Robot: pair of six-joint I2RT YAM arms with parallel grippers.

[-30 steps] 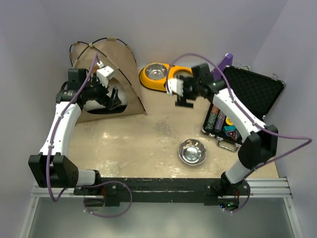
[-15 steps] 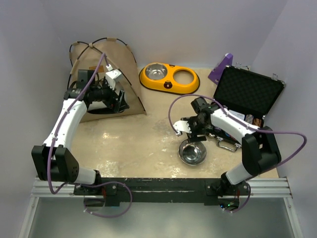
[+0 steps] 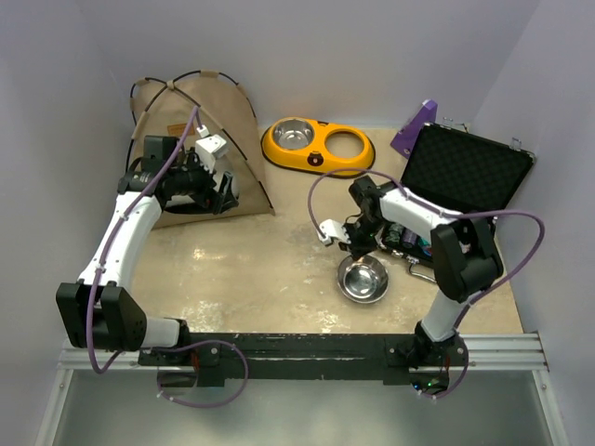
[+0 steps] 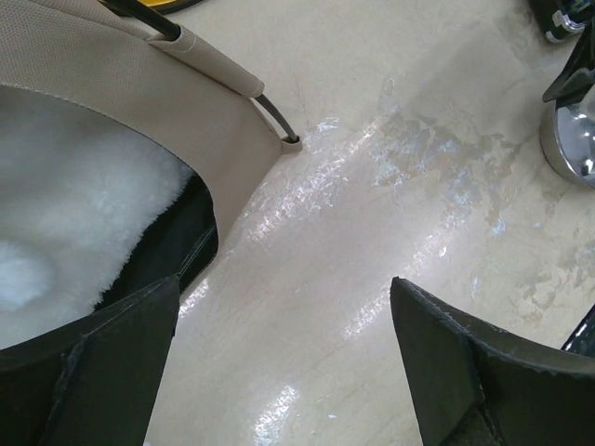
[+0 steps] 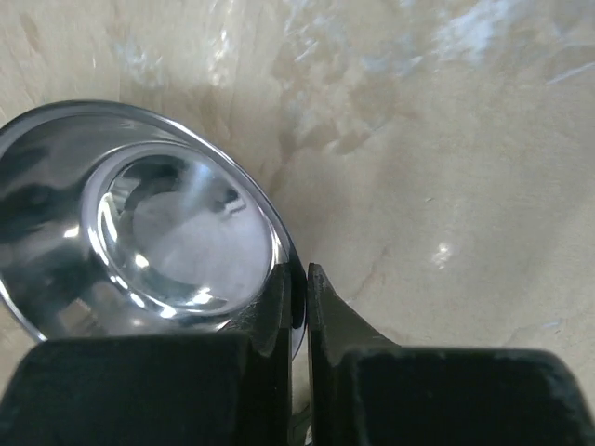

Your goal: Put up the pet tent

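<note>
Tan fabric pet tent (image 3: pixel 200 139): stood upright at the far left of the surface (image 3: pixel 260 269), close to the left wall, its arched door facing near.
Black pole (image 4: pixel 274 113): ran out of a beige sleeve and ended in a small pocket at the tent's lower corner, seen by the left wrist camera.
White fleece (image 4: pixel 65 214): lay inside the door.
Left jaws: wide apart, holding nothing, raised at the right side of the tent's door.
Right jaws: almost together, pinching the rim of the steel bowl (image 5: pixel 158 223).
Steel bowl (image 3: pixel 363 281): sat on the surface, near and right of centre.
Yellow feeder (image 3: pixel 318 146): far centre, just right of the tent.
Black case (image 3: pixel 469 172): open, far right.
</note>
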